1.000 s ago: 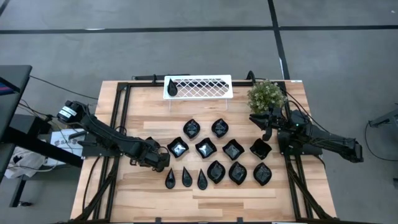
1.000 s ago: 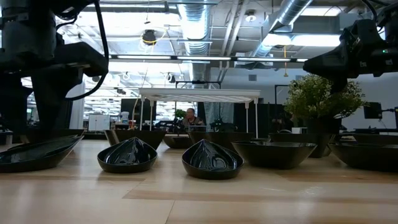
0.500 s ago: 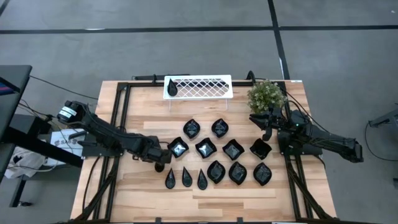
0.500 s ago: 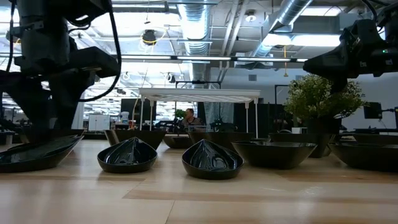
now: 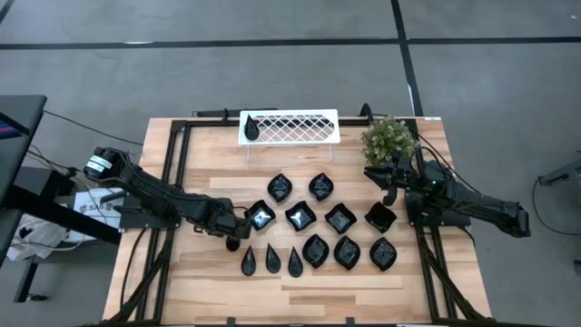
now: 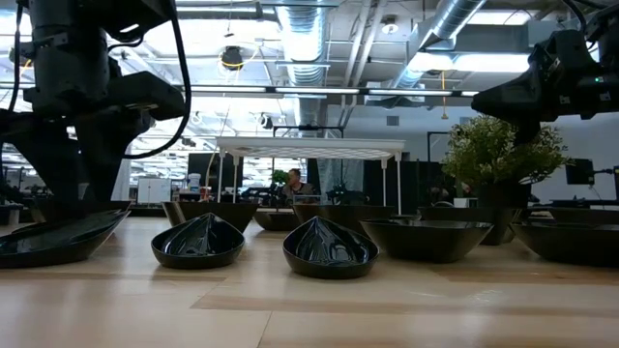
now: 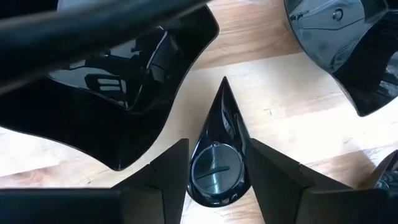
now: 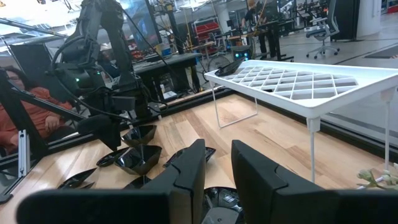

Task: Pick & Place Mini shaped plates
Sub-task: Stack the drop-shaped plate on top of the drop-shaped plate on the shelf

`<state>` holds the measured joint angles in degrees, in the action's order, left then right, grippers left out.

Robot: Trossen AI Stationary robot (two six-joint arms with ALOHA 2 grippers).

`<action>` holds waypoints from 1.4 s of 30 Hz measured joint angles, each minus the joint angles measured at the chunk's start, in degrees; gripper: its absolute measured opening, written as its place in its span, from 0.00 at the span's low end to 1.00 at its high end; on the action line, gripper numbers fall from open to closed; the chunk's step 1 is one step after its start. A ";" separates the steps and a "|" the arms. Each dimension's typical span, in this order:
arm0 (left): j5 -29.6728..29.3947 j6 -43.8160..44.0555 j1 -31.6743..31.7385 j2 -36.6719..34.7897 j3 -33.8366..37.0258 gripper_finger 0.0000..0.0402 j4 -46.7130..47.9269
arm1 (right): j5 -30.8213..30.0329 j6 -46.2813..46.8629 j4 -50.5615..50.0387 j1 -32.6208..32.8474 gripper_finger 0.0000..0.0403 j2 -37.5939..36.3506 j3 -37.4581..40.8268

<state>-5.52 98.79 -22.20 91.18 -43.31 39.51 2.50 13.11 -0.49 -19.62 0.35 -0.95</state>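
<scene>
Glossy black mini plates lie in three rows on the wooden table (image 5: pixel 195 291): rounded squares, leaves and four slim teardrops. My left gripper (image 5: pixel 240 238) is open and low over the leftmost teardrop plate (image 5: pixel 248 262). In the left wrist view its fingers (image 7: pixel 163 177) stand on either side of that plate's round end (image 7: pixel 214 171), apart from it. One more teardrop plate (image 5: pixel 251 130) lies on the white lattice tray (image 5: pixel 290 125). My right gripper (image 5: pixel 392 188) hangs open with a narrow gap (image 8: pixel 218 177) above the table's right side, beside the potted plant (image 5: pixel 388 138).
A rounded square plate (image 7: pixel 118 106) sits close beside the left gripper, and the other teardrops (image 5: pixel 272 260) lie just right of the straddled one. Black frame rails (image 5: pixel 172 182) run along both table sides. Bare wood shows at the near edge. A person sits beyond the table (image 6: pixel 295 182).
My left gripper has moved toward the table's right and is now over the leftmost teardrop plate. It stays open. No plate has moved.
</scene>
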 joint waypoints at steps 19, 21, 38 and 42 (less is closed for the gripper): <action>3.02 0.91 0.02 0.61 3.02 0.40 -3.56 | 0.00 0.01 0.02 0.01 0.18 -0.01 0.00; 3.02 0.91 0.02 0.61 3.02 0.39 -3.61 | 0.00 0.00 0.00 -0.01 0.18 -0.01 0.00; 3.02 0.93 0.02 0.61 3.02 0.13 -4.02 | 0.00 0.01 0.01 -0.01 0.18 -0.01 0.00; 3.02 0.92 0.02 0.61 3.02 0.08 -4.02 | 0.00 0.01 0.02 -0.01 0.18 -0.01 0.00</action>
<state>-2.50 99.71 -22.17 91.79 -40.29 35.48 2.50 13.13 -0.47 -19.64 0.34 -0.95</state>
